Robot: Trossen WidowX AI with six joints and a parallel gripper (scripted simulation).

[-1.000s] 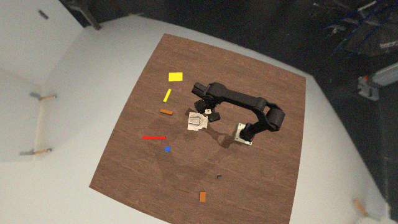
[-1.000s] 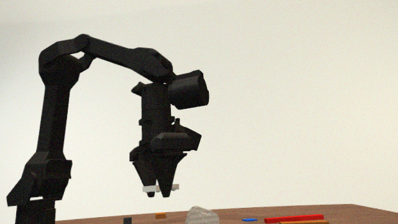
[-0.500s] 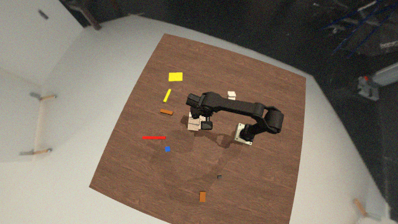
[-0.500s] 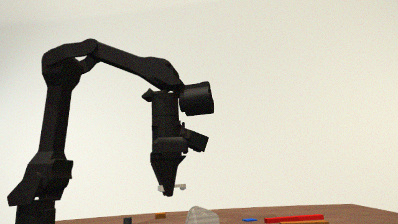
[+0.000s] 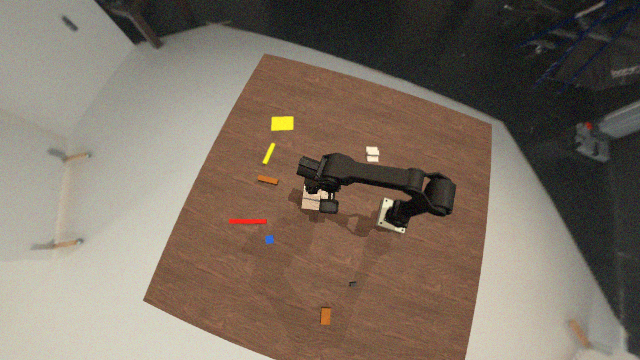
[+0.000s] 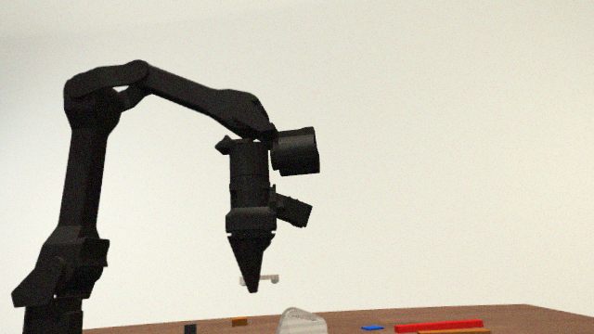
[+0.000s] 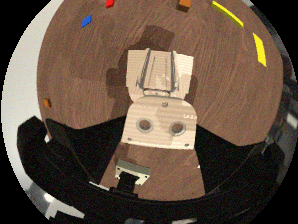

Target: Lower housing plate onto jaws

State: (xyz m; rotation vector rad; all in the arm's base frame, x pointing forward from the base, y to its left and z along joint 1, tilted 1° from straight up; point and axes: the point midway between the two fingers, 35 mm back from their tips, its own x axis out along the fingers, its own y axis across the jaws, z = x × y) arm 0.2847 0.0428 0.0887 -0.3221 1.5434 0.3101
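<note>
The cream housing plate (image 7: 160, 114) (image 6: 269, 278) has two round holes and is held level between the fingers, well above the table. My gripper (image 7: 160, 123) (image 6: 252, 289) is shut on the plate by its sides, with the fingers far apart. Below it on the table stands the pale base (image 7: 185, 67) (image 5: 310, 203), bearing two upright jaws, the left jaw (image 7: 144, 72) and the right jaw (image 7: 174, 72). The jaws' rounded tops also show in the side view. In the wrist view the plate covers the near end of the base, so the jaw stubs and pins are hidden.
Two small white pieces (image 5: 372, 154) lie beyond the arm. Around the base lie a yellow block (image 5: 282, 123), a yellow bar (image 5: 269, 153), an orange bar (image 5: 268, 179), a red bar (image 5: 247, 221) and a blue block (image 5: 269, 239). Another orange block (image 5: 325, 316) lies farther off.
</note>
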